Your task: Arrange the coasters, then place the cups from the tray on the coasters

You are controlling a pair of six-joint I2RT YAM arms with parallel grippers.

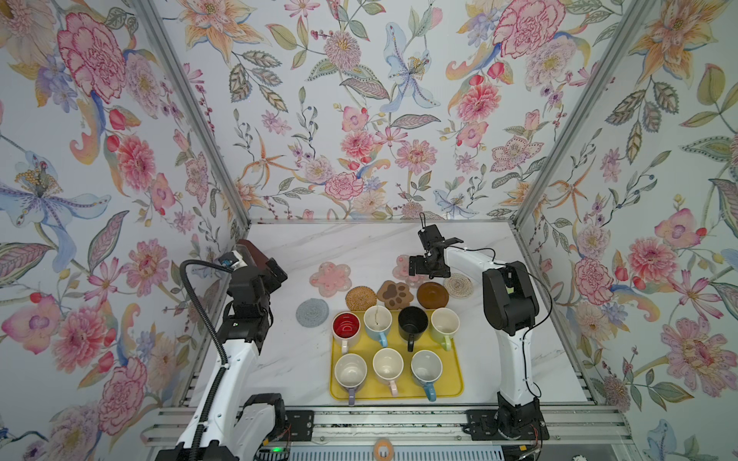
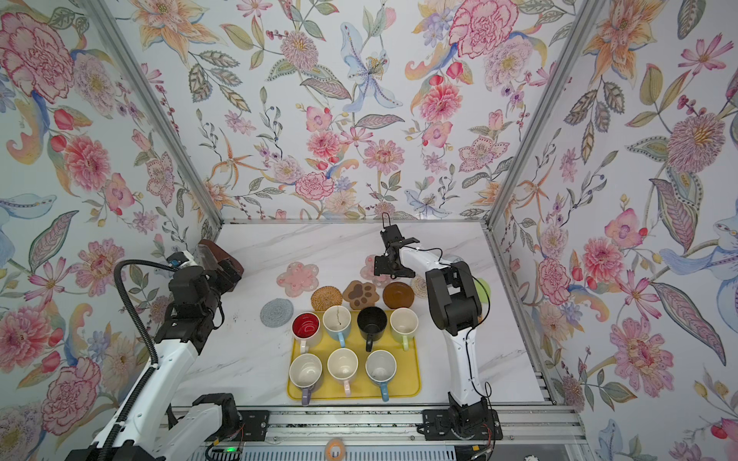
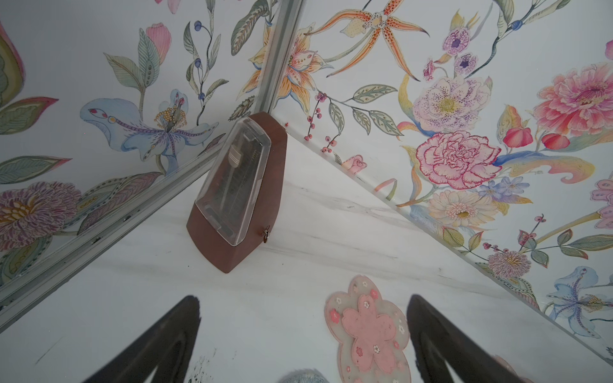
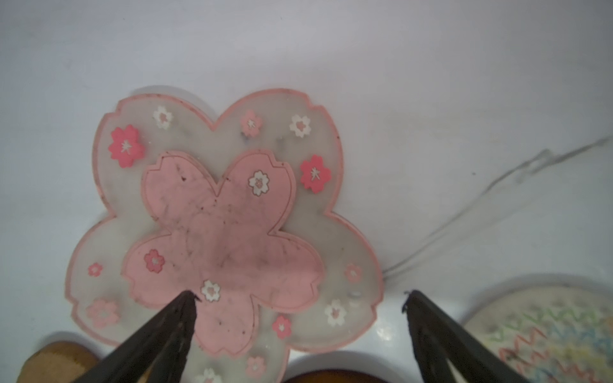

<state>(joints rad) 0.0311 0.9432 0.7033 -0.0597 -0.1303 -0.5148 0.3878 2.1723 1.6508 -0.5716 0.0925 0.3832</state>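
Several mugs stand upright on the yellow tray (image 1: 451,393), among them a red-lined white one (image 1: 346,327) and a black one (image 1: 413,322). Behind the tray lie the coasters: grey woven (image 1: 312,312), tan rattan (image 1: 361,298), brown paw (image 1: 395,294), dark wooden (image 1: 432,295), pale woven (image 1: 457,285) and a pink flower (image 1: 330,278). My right gripper (image 4: 300,293) hangs open just above a second pink flower coaster (image 4: 219,215), holding nothing. My left gripper (image 3: 303,298) is open and empty at the left, above bare table beside the first pink flower (image 3: 368,331).
A brown metronome (image 3: 237,185) with a clear cover stands in the back left corner against the wall. Flowered walls on metal frame posts close in the marble table (image 1: 359,243) on three sides. A metal rail (image 1: 383,423) runs along the front edge.
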